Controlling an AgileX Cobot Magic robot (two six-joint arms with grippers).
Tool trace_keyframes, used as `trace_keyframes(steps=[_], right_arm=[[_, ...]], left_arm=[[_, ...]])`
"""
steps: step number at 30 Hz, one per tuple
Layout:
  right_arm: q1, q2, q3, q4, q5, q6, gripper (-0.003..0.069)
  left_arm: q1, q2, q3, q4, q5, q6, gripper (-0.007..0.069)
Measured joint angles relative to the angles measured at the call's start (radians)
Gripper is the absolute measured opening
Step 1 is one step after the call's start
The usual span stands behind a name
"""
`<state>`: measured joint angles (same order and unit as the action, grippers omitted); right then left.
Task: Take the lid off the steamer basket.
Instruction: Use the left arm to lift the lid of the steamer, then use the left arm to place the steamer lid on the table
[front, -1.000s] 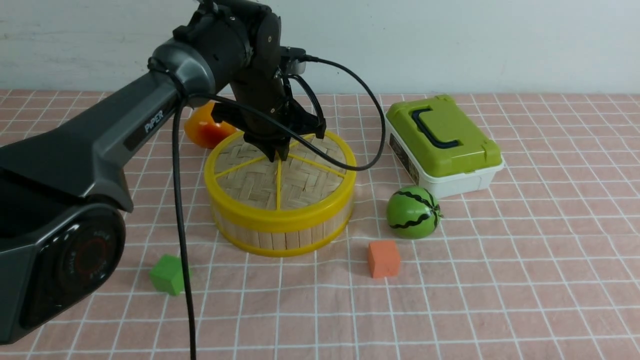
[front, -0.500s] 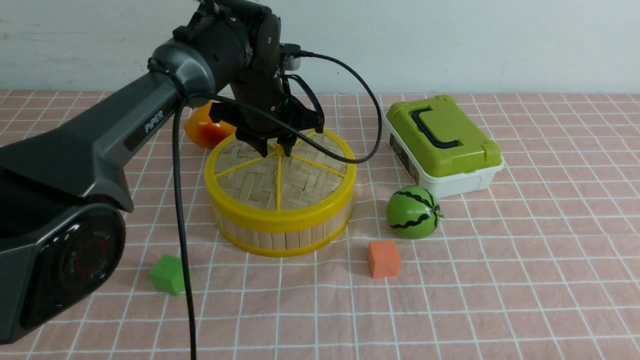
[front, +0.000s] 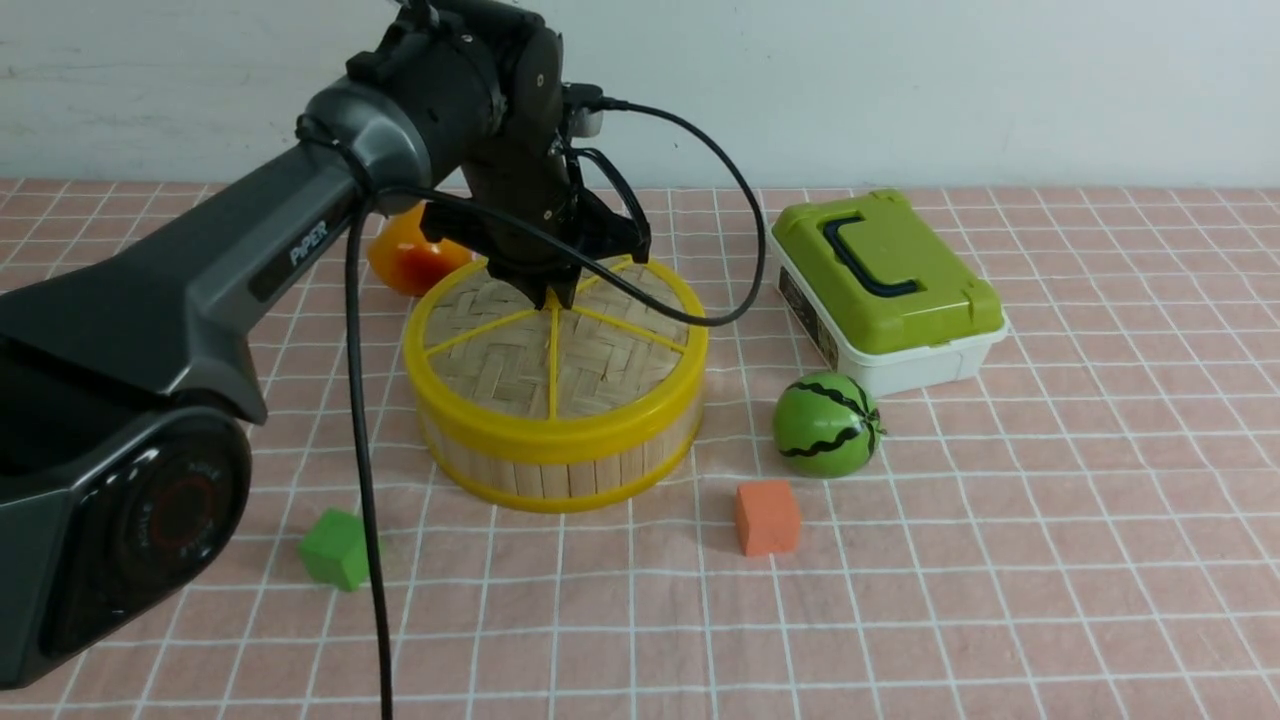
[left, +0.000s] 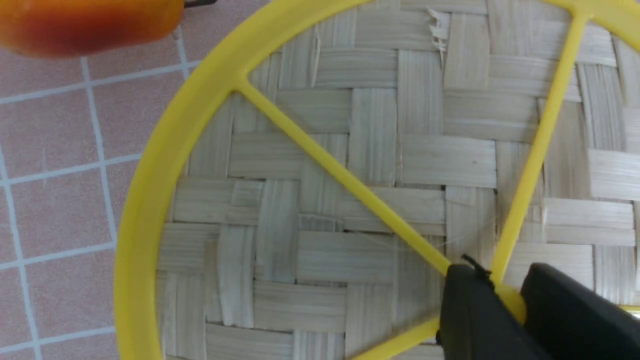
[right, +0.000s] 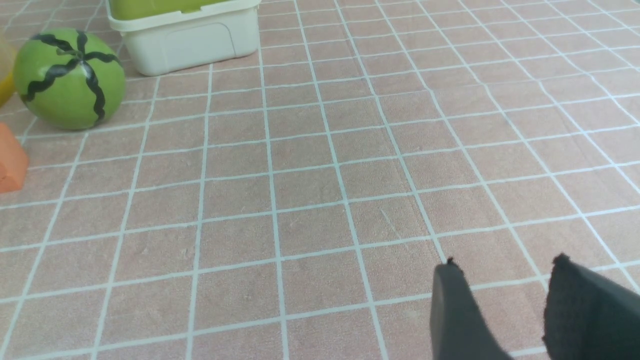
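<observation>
Left jaws (left: 505, 300) closed, angled downward.

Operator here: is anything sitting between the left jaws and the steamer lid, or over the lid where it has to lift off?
Nothing visible stands between the left jaws and the lid: they are closed on its centre knob. Above it, only the arm's own black cable loops across, which might brush the lid as it rises.

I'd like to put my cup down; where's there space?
Bare cloth lies right of the orange block and green-lidded box. It's crowded around the steamer basket, under the left gripper.
</observation>
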<state>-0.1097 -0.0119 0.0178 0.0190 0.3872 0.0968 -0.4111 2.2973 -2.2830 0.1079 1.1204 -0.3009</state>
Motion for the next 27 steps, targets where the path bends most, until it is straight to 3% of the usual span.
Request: trace_keyframes(steps=[5,9,11,14,18,21,24,27], right_arm=[[0.0,0.0,0.0,0.0,0.0,0.0,0.0242],[0.0,0.0,0.0,0.0,0.0,0.0,0.0242],[0.0,0.0,0.0,0.0,0.0,0.0,0.0242],[0.0,0.0,0.0,0.0,0.0,0.0,0.0242],[0.0,0.0,0.0,0.0,0.0,0.0,0.0242],[0.0,0.0,0.0,0.0,0.0,0.0,0.0242],[0.0,0.0,0.0,0.0,0.0,0.0,0.0242],[0.0,0.0,0.0,0.0,0.0,0.0,0.0242]], left_arm=[[0.001,-0.071,-0.013,0.007,-0.001,0.016,0.0103],[0.0,-0.178,-0.028,0.115,-0.011,0.02,0.0103],[0.01,-0.26,-0.033,0.267,-0.004,0.02,0.0103],[0.054,-0.312,-0.04,0.331,0.023,0.019,0.0103],[0.167,-0.325,-0.032,0.299,0.072,0.019,0.0103],[0.299,-0.322,0.073,0.195,0.059,0.019,0.0103],[0.356,-0.319,0.195,0.15,0.001,0.019,0.0103],[0.365,-0.306,0.384,0.146,-0.156,0.019,0.0103]])
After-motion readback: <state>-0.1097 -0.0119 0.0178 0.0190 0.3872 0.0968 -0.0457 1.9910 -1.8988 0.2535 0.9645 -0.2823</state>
